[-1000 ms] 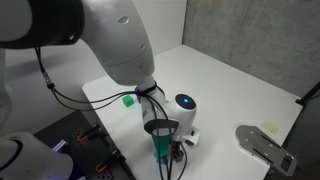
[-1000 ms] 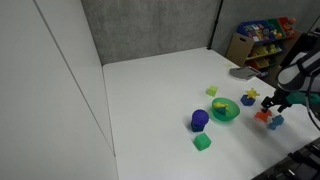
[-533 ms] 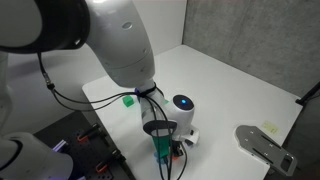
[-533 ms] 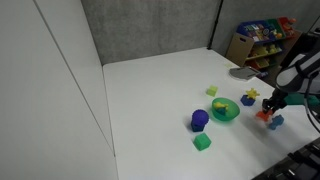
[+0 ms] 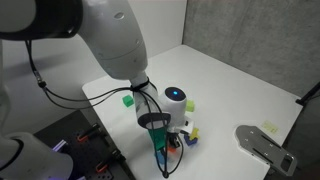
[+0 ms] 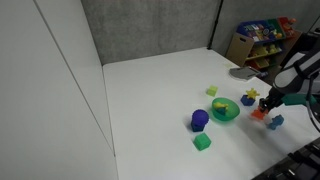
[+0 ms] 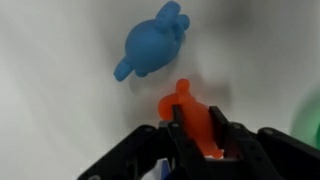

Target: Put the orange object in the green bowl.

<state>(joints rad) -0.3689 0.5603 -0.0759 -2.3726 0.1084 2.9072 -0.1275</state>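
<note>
In the wrist view my gripper (image 7: 197,126) is shut on the orange object (image 7: 184,100), a small orange-red piece held between the two black fingers with its top sticking out past them. A blue toy figure (image 7: 150,48) lies just beyond it on the white table. A blurred green patch at the right edge looks like the green bowl (image 7: 313,112). In an exterior view the gripper (image 6: 266,106) holds the orange object (image 6: 258,113) a short way to the right of the green bowl (image 6: 225,110), with the blue toy figure (image 6: 275,122) beside it.
On the table are a purple ball-like toy (image 6: 199,120), a small green cube (image 6: 202,142), a yellow star-like piece (image 6: 251,95) and a yellow-green block (image 6: 212,91). The table's edge runs close behind the gripper. The arm's bulk (image 5: 110,40) hides much of the table.
The jaws have gone from open to shut on the orange object. The gripper has shifted slightly toward the green bowl with it.
</note>
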